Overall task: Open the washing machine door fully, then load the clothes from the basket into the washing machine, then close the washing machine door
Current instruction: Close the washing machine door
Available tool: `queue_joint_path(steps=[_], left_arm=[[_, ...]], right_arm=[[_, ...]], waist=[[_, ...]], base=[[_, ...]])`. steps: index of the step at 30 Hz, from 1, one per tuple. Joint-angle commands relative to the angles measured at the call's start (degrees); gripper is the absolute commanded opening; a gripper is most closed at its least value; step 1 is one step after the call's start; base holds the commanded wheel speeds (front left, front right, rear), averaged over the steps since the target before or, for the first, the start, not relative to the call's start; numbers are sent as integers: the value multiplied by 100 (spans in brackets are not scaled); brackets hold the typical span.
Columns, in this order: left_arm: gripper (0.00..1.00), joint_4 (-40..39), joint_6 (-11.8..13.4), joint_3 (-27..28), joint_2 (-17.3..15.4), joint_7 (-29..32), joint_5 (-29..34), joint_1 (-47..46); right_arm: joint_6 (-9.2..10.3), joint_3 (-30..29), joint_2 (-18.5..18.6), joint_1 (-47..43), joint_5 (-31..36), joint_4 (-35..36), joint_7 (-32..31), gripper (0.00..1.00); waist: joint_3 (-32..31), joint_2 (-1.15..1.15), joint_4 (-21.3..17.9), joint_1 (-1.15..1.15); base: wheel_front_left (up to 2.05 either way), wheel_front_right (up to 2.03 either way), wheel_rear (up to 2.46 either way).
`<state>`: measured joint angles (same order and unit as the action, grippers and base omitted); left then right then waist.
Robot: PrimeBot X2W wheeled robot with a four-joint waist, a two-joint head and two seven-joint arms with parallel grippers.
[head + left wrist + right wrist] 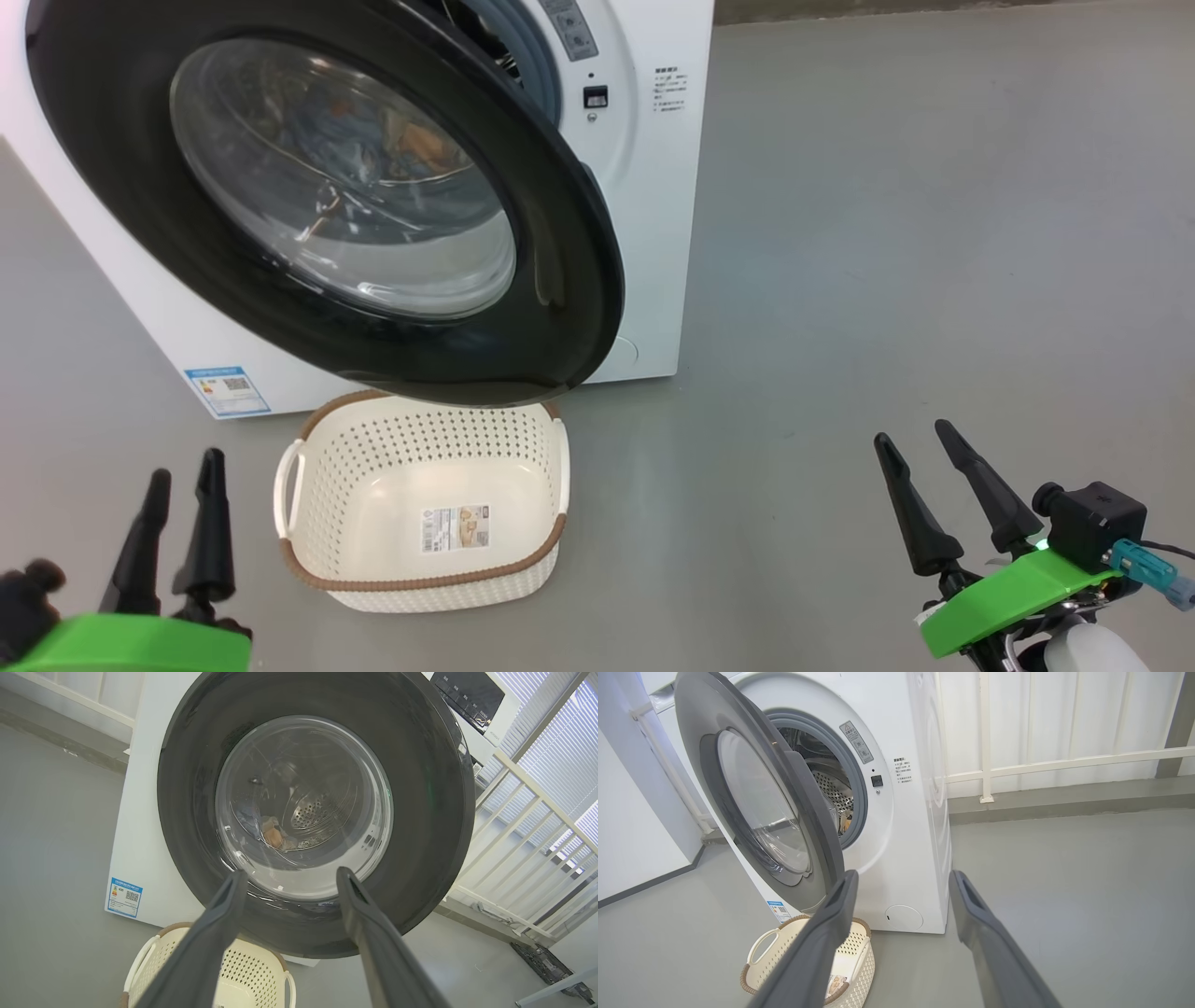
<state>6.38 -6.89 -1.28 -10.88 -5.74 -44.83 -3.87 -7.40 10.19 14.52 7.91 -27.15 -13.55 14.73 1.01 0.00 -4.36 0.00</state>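
- The washing machine door (560, 280) fills the upper left of the head view. It is swung part-way out from the washing machine (644, 187).
- In the right wrist view, the gap at the door's right edge shows the steel drum (833, 795) and the gasket (859, 788).
- The clothes (420, 145), blue and orange fabric, lie inside the drum and are seen through the door glass.
- The basket (411, 439) sits at lower centre on the grey floor (840, 280), just in front of the machine. Its far rim is under the door's lower edge, and a paper label (455, 527) shows on its bottom.
- The left hand (187, 467), at lower left, is released, fingers apart, grasping nothing, beside the basket but not touching it.
- The right hand (913, 434), at lower right, is also released and grasps nothing, well apart from the basket.
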Motion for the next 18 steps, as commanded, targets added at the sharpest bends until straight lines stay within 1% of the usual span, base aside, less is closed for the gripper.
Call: queue_joint_path(steps=[1, 4, 7, 10, 13, 18], left_arm=[[100, -107, -56, 163, -167, -99, 62, -119], [100, -49, -57, 40, -227, -430, 263, -7], [100, 31, -58, -2, -210, -668, 434, 138], [100, 84, -58, -50, -138, -807, 589, 242], [100, 113, -58, -129, -160, -884, 962, 340], [100, 134, -31, 9, 83, -921, 1394, 454]], right_arm=[[-9, 79, 73, -44, 2, 161, 27, 100], [-9, 74, 75, -52, 16, 185, 27, 100], [-9, 66, 76, -55, 22, 203, 27, 100], [-9, 43, 77, -68, 33, 218, 27, 100], [-9, 22, 81, -87, 47, 229, 27, 100], [-9, -7, 72, -106, 73, 249, 27, 100]], waist=[[16, 0, 22, 0], [35, 0, 42, 0], [45, 0, 41, 0], [54, 0, 54, 0], [39, 0, 61, 0], [7, 0, 71, 0]], base=[[0, 0, 0], [0, 0, 0], [0, 0, 0], [0, 0, 0], [0, 0, 0], [0, 0, 0]])
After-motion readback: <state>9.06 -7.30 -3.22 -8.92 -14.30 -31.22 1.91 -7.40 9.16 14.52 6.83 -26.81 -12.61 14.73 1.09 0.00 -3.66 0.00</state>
